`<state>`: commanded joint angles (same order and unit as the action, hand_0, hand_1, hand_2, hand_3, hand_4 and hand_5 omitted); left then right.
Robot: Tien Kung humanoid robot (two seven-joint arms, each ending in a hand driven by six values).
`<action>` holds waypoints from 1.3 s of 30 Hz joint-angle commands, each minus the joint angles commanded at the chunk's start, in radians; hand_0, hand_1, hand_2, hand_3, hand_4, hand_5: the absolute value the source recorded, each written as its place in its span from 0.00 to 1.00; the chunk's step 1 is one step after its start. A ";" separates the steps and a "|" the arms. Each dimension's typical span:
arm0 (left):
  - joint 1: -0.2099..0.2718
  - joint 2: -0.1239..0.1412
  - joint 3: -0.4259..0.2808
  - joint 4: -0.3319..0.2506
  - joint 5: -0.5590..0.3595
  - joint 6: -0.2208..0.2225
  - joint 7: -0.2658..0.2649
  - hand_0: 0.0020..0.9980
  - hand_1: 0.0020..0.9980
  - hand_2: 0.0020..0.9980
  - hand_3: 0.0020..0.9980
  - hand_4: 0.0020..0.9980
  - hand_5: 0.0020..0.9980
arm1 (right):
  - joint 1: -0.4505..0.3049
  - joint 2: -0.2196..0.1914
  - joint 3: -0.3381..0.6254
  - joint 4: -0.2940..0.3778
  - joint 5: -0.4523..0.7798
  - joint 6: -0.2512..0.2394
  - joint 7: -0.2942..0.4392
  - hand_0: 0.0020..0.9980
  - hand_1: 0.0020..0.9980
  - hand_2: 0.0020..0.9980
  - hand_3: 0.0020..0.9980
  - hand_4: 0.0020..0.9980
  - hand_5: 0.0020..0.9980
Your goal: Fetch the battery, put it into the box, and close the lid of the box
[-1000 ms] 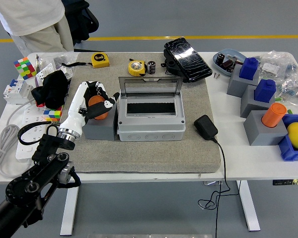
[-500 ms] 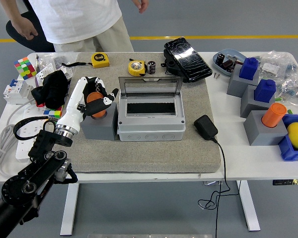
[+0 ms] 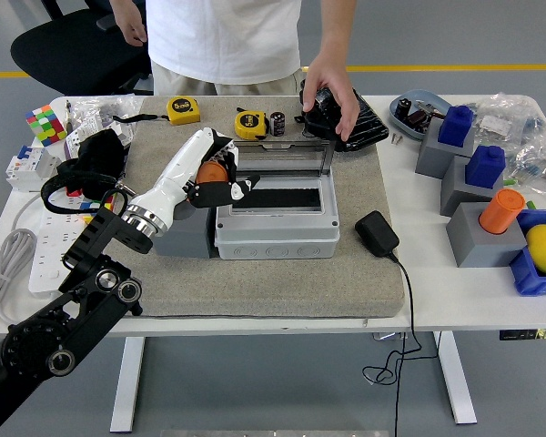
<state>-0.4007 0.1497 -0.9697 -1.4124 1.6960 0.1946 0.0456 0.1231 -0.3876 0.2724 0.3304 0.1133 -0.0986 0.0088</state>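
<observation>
With the orange battery (image 3: 209,171) gripped in the curled fingers of the left hand (image 3: 215,178), the fetch appears done; placing it and closing the lid (image 3: 274,157) remain. The battery sits inside the hand, over the left edge of the open grey box (image 3: 275,229) on the desk (image 3: 437,300). A person's hand (image 3: 332,96) rests on a black case (image 3: 350,109) beyond
</observation>
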 joint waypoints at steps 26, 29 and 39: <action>-0.253 -0.092 0.293 0.156 0.238 -0.105 0.271 0.02 0.00 0.07 0.16 0.93 0.00 | 0.003 -0.003 -0.023 0.003 0.006 -0.003 0.000 0.58 0.63 0.66 0.57 0.97 0.48; -0.271 -0.114 0.302 0.181 0.213 -0.105 0.276 0.02 0.00 0.07 0.17 0.97 0.00 | 0.005 -0.002 -0.023 0.004 0.005 -0.003 0.001 0.58 0.63 0.66 0.57 0.97 0.48; -0.314 -0.150 0.283 0.273 0.151 -0.100 0.300 0.01 0.00 0.08 0.18 1.00 0.26 | 0.003 -0.003 -0.024 0.006 -0.001 -0.004 0.000 0.58 0.63 0.66 0.57 0.97 0.48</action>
<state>-0.7151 0.0000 -0.6871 -1.1391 1.8470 0.0950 0.3460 0.1264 -0.3906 0.2480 0.3364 0.1126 -0.1025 0.0091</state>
